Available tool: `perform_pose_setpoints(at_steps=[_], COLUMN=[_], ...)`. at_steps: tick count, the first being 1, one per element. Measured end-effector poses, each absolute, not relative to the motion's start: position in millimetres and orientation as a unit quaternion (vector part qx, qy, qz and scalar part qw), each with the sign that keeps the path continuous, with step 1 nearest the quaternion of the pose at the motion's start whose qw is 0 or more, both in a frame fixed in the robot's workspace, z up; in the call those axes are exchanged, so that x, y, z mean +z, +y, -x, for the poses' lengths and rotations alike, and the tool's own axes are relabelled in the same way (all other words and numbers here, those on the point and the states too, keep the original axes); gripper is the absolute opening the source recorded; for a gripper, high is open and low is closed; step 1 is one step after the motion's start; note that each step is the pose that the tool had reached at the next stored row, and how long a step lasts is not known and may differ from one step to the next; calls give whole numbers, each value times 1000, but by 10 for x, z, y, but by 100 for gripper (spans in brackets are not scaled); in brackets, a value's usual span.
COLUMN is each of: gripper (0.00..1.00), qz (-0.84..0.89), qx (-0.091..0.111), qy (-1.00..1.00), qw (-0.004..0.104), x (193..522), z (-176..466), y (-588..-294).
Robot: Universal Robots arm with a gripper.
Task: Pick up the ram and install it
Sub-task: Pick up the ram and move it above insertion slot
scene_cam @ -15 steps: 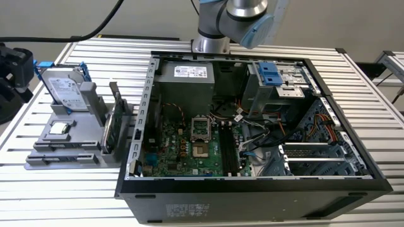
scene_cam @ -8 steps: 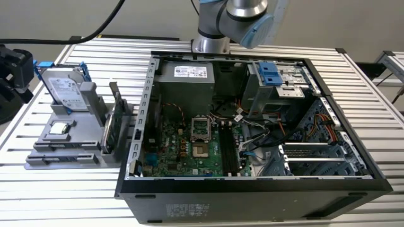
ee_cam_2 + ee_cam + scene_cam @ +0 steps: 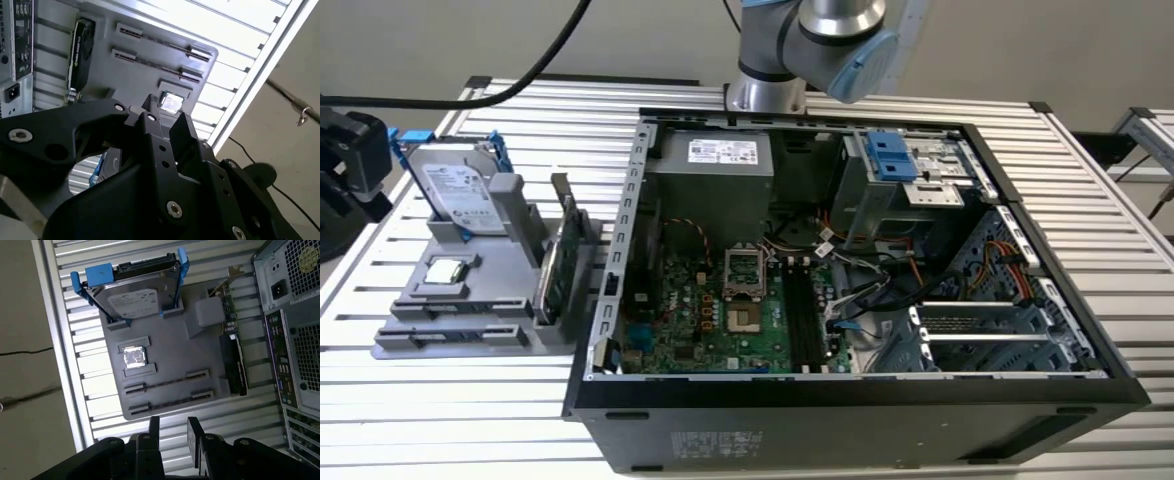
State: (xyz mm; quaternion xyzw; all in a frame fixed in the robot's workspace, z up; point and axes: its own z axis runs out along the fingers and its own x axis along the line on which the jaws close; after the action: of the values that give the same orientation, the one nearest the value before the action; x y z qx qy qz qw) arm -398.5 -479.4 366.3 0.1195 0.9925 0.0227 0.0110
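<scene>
Claw point(image 3: 174, 432): fingers apart, empty, well above holder tray point(image 3: 200, 355). Ram point(image 3: 171, 402): on edge in tray slot below claw, untouched. Hazard: skewed grip may slip off thin stick or jam it on slot brackets. Clearance: graphics card point(image 3: 235, 367) and computer case point(image 3: 295, 340) crowd one side; bench point(image 3: 95, 385) edge opposite.

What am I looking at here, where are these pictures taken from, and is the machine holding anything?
This is a robot arm with a gripper, at a slatted table. The exterior view, taken off the arm, shows an open computer case. Both wrist views come from cameras riding on the arm and look past the gripper at a grey holder. It carries a hard drive, a small square chip, an upright card and the ram, thin sticks on edge. The gripper is open and holds nothing.
</scene>
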Motion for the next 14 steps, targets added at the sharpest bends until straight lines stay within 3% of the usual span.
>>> perform_pose_setpoints(at_steps=[14], gripper=[100], qz=[-216], qx=[22], qy=[976], qw=[13], x=[3616], z=[3985], y=[-4794])
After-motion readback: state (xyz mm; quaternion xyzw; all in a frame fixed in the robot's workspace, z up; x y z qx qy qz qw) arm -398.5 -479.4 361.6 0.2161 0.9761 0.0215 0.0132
